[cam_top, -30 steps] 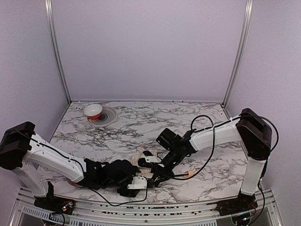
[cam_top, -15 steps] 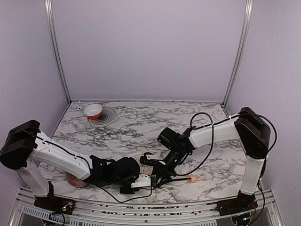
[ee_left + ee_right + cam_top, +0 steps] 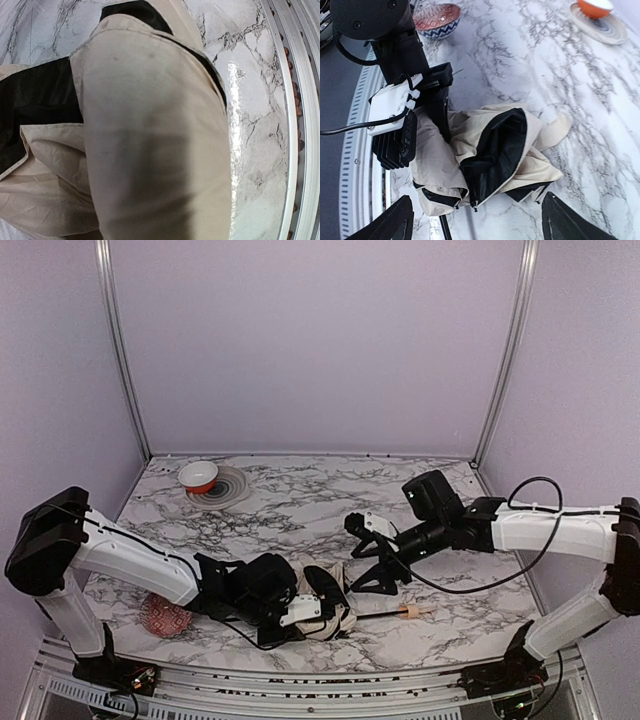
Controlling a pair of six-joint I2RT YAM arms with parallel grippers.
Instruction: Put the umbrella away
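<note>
The right claw (image 3: 362,555) stands wide, its two fingers (image 3: 395,220) far apart and holding nothing. It is apart from the umbrella (image 3: 490,145), which lies just ahead of it and lower, on the near part of the counter (image 3: 300,510). The umbrella is a crumpled bundle of cream fabric with black folds showing, not rolled up.

On the side of the bundle away from the right claw, the left claw (image 3: 442,120) is pressed against the fabric. In the left wrist view the cream cloth fills about two-thirds of the picture and no finger shows. I cannot tell if this claw is closed on the fabric or only touching it.

From the bundle a thin black shaft (image 3: 375,617) goes out along the counter, below the right claw. It ends in a small pale handle (image 3: 408,612), which lies flat on the marble near the front edge.

Behind the left claw, beside its arm, a red patterned bowl (image 3: 165,618) sits on the counter, well apart from the umbrella. Far from both claws, at the back left corner, an orange and white bowl (image 3: 198,475) stands on a round ridged disc (image 3: 235,490).
</note>
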